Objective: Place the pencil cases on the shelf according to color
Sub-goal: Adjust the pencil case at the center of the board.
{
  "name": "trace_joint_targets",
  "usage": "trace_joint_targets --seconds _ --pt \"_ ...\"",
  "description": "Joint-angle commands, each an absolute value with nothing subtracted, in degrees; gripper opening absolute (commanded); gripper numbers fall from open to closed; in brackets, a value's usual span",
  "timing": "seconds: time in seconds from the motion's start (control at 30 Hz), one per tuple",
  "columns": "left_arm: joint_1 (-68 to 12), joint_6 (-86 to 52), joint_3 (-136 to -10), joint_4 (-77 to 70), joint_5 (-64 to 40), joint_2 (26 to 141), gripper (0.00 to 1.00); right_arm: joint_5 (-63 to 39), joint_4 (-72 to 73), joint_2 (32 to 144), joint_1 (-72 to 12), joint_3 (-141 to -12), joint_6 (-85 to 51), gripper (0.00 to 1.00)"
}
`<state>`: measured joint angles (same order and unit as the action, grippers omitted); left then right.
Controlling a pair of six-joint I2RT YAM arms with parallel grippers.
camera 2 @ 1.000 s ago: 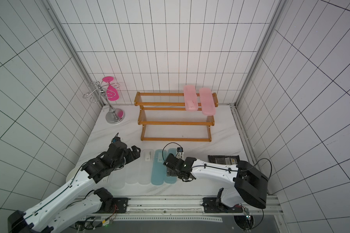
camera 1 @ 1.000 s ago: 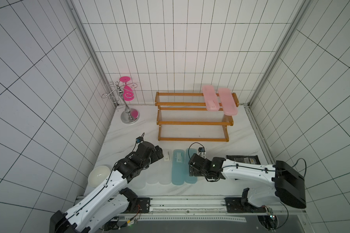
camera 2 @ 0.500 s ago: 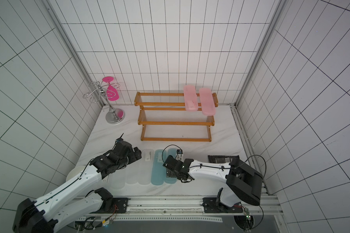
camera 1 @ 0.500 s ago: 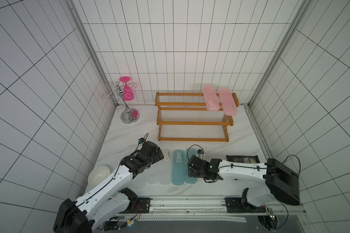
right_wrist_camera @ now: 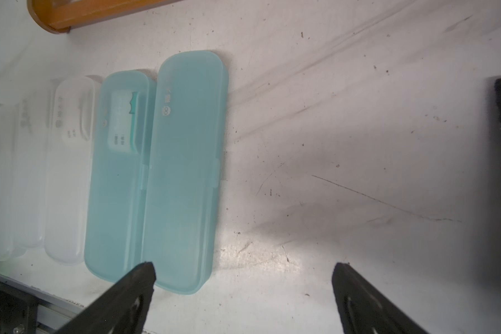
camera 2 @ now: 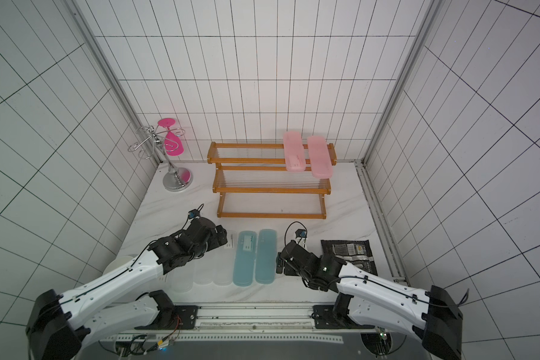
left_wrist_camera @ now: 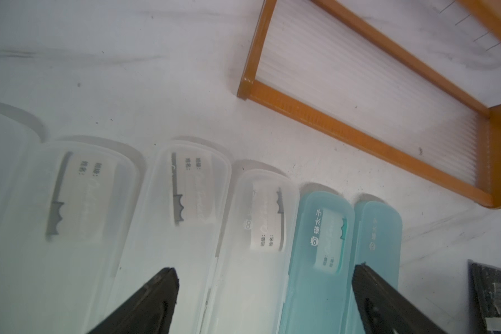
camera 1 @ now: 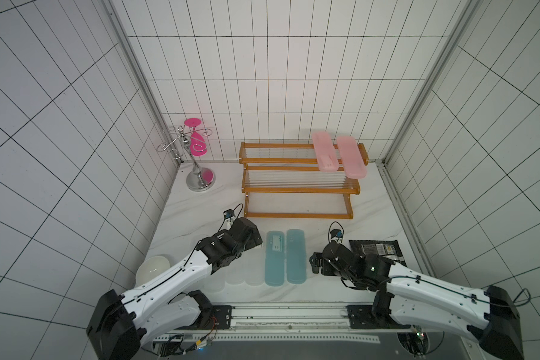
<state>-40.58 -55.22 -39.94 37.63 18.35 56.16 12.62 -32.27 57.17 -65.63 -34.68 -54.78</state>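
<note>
Near edge:
- The right fingers are spread wide and hold nothing. They have backed a little off the plain teal case over the last second.
- That case now lies to one side of their gap, with one fingertip over its near end. Mostly bare surface shows between the two fingers.
- The left fingers are also wide and empty. They have slid in toward the row and now straddle the last clear case and the labelled teal case.
- Height above the cases is hard to judge.
- Reading: no teal case is gripped yet, and the left arm looks better placed for the next pick.

Middle:
- The clear and teal cases lie flat, side by side in one row.
- A black packet lies apart, to the right.

Far:
- The shelf has its two lower tiers bare.
- Two pink cases sit side by side across the top tier at its right end.
- Reading: pink is done, and teal and clear remain.
</note>
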Motion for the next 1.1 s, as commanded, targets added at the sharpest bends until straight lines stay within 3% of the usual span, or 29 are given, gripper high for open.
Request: trace_joint_targets --seconds 0.0,0.17,0.47,0.9,1.07 --pt "-36.7 -57.2 -37.3 41.5 23.8 51.7 0.98 10.6 -31.9 66.2 -66.3 -40.9 -51.5 1.0" --pt "-28.1 -54.5 -35.7 44.4 19.8 49.4 0.98 11.3 -29.9 80.6 -68.5 -49.9 -51.2 1.0" --pt "-22.9 -54.2 -33.1 44.9 16.3 49.4 0.98 12.2 -32.4 95.1 -69.3 -58.6 -52.7 1.0" --pt "-22.9 -55.5 -32.0 43.4 11.2 58.4 0.98 13.1 -32.7 83.3 -67.1 -42.8 -57.1 1.0" --pt "-22.8 -56.1 -35.0 46.9 15.5 54.8 0.98 13.3 -33.0 74.0 -66.4 -38.2 -56.0 1.0"
